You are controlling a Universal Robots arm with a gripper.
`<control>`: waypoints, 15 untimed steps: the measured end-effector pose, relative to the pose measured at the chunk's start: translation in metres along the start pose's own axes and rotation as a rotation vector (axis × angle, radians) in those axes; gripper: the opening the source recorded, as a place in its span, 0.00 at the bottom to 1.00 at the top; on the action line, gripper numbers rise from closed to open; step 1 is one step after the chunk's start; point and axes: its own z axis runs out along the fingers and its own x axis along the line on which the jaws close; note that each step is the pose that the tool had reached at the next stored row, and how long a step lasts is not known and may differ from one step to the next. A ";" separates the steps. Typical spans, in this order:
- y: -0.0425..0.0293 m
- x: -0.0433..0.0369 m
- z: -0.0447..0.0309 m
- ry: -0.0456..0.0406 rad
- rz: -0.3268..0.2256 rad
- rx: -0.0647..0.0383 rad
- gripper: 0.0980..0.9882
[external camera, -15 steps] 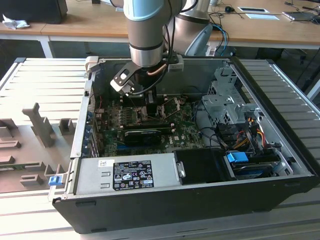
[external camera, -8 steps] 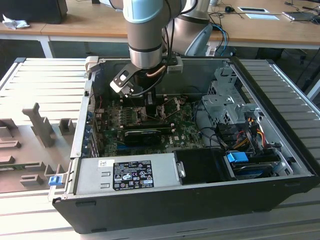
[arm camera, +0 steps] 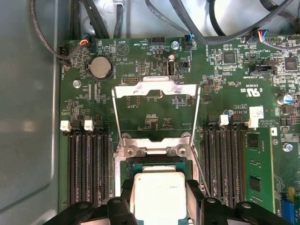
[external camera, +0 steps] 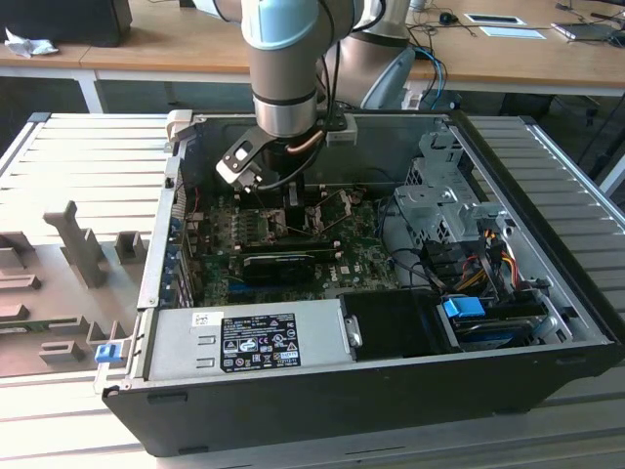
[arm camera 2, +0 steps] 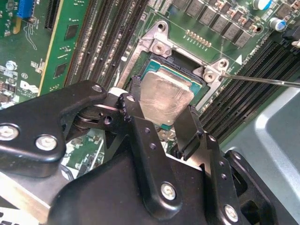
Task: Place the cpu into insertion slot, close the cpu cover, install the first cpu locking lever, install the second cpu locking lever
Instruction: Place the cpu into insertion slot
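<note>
Standing on a ribbed bench (external camera: 88, 147) whose left side carries grey fixture blocks (external camera: 78, 249), an open computer case (external camera: 391, 401) takes the middle of the exterior view. The robot arm (external camera: 283, 68) hangs from the upper centre over the green motherboard (external camera: 371, 264), and a metal drive cage (external camera: 444, 191) sits toward the right.

In the second wrist view the hand (arm camera 2: 163, 96) pinches the cpu (arm camera 2: 164, 101), with its black fingers (arm camera 2: 190, 124) pressed against two opposite edges of the chip. The cpu sits over the insertion slot (arm camera 2: 176, 60), inside the silver rim. Whether it is fully seated cannot be told.

In the first wrist view the cpu cover (arm camera: 136, 89) is swung open on its hinge, away from the socket, and a thin locking lever (arm camera: 199, 168) runs free beside it.

The first step, placing the chip, looks to be the one in hand. Finishing it would seem to call for the chip lying flat and square to the rim before the fingers spread. A tilted chip risks bending the fine pins beneath.
</note>
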 end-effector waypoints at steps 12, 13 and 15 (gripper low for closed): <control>-0.0004 0.0014 0.0045 -0.0001 0.001 0.000 0.57; -0.0004 0.0018 0.0045 0.0012 0.001 0.000 0.57; -0.0005 0.0029 0.0050 0.0101 0.002 0.000 0.57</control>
